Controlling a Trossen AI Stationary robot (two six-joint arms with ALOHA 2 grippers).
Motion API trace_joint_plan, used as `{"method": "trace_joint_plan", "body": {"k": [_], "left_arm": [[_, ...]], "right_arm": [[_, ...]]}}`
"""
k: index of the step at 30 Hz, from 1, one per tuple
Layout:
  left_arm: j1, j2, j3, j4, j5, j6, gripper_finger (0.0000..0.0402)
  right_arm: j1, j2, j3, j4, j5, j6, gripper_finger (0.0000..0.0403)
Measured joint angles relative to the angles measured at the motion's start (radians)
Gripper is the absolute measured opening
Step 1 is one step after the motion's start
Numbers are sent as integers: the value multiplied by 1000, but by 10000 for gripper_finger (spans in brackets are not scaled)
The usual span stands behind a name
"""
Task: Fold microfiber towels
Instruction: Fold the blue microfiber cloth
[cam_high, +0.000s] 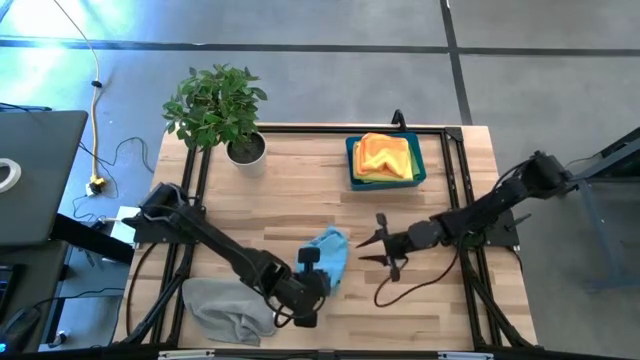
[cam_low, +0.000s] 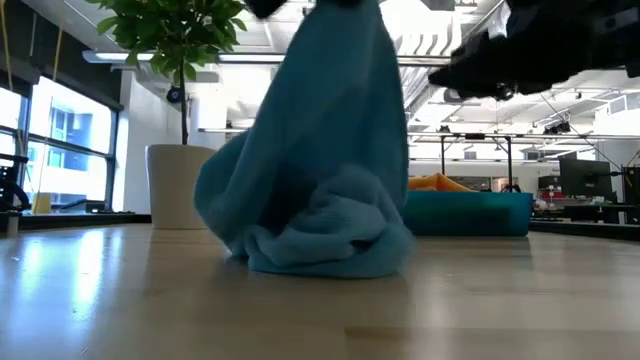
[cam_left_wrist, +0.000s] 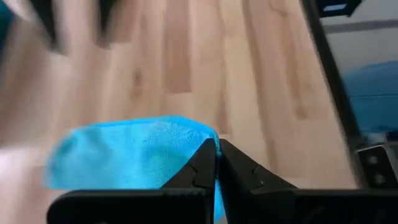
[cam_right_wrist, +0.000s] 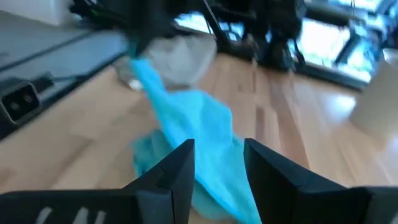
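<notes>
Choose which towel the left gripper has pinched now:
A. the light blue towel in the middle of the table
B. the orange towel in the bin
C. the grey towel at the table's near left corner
A: the left gripper is shut on an edge of the light blue towel, lifting it into a peak.

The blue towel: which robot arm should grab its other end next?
Probably the right. The left gripper is already shut on one edge of the blue towel, lifting it. The right gripper is open, empty and just beside the towel, facing it.
</notes>
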Motion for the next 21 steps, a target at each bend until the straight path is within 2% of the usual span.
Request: {"method": "trace_joint_plan", "body": {"k": [4, 6, 13, 17, 21], "left_arm": [[10, -16, 41, -55, -42, 62, 2], [18, -21, 60, -71, -50, 89, 2], [48, -23, 87, -88, -50, 109, 2], [49, -23, 94, -125, -49, 109, 2], [37, -23, 140, -169, -46, 110, 2]], "right_arm": [[25, 90, 2, 192, -18, -42, 132], [32, 144, 24, 232, -19, -49, 132], [28, 307, 136, 232, 5, -116, 132], [10, 354, 164, 222, 76, -132, 132], [-20, 384, 164, 190, 83, -104, 132]]}}
